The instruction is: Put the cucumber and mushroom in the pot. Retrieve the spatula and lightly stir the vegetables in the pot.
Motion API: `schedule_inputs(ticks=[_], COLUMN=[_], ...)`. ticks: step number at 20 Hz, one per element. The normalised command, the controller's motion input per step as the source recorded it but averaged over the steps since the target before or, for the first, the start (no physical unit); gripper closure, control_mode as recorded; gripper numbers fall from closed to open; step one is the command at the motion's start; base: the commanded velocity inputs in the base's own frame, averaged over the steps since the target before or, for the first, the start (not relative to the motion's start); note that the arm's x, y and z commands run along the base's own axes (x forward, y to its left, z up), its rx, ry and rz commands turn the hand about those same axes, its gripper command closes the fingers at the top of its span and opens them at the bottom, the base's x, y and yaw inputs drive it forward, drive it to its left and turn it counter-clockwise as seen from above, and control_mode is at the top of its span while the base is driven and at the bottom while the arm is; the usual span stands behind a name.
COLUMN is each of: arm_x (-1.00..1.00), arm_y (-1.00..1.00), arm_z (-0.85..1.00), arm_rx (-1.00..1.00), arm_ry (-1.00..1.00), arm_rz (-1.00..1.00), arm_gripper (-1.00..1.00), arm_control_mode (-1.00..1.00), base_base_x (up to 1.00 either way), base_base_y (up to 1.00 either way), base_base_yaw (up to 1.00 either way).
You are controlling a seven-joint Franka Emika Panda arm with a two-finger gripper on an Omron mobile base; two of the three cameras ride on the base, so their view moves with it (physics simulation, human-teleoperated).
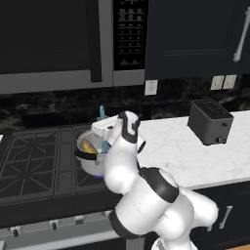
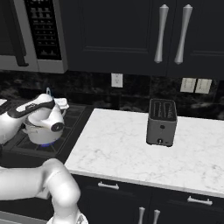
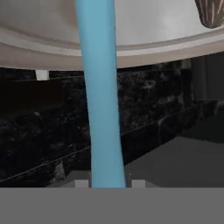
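The steel pot (image 1: pixel 87 157) stands on the stove's right burner, partly behind my arm; its side also shows under my forearm (image 2: pixel 38 133). The yellowish cucumber (image 1: pixel 89 146) lies inside it. My gripper (image 1: pixel 104 142) hangs over the pot's right half, shut on the light-blue spatula, whose end (image 1: pixel 102 113) pokes up above the hand. In the hand view the spatula (image 3: pixel 99 96) runs from between my fingertips (image 3: pixel 82 183) across the pot's rim (image 3: pixel 39 54) into the pot. The brown mushroom (image 3: pixel 212 12) lies in the pot, at that view's top right corner.
A black gas cooktop (image 1: pixel 34 156) spreads left of the pot, with a microwave (image 1: pixel 49 39) above it. To the right lies a white marble counter (image 1: pixel 180 151) with a dark toaster (image 1: pixel 210 122) (image 2: pixel 162 122). Dark cabinets (image 2: pixel 131 35) hang overhead.
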Motion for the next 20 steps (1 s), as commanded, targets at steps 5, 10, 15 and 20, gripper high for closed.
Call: schedule_inputs(ticks=[5, 10, 15, 20], arm_x=[0.01, -0.24, -0.7, -0.92], arm_y=[0.0, 0.0, 0.0, 0.08], arm_z=[-0.27, -0.15, -0.04, -0.09], arm_rx=[0.24, 0.26, 0.05, -0.04], arm_ry=[0.0, 0.0, -0.04, -0.03], arm_rz=[0.2, 0.21, 0.13, 0.09], arm_gripper=[1.0, 1.0, 1.0, 1.0], arm_control_mode=[-1.0, -1.0, -1.0, -1.0], base_base_x=[0.0, 0.0, 0.0, 0.0], base_base_y=[0.0, 0.0, 0.0, 0.0], base_base_yaw=[0.0, 0.0, 0.0, 0.0])
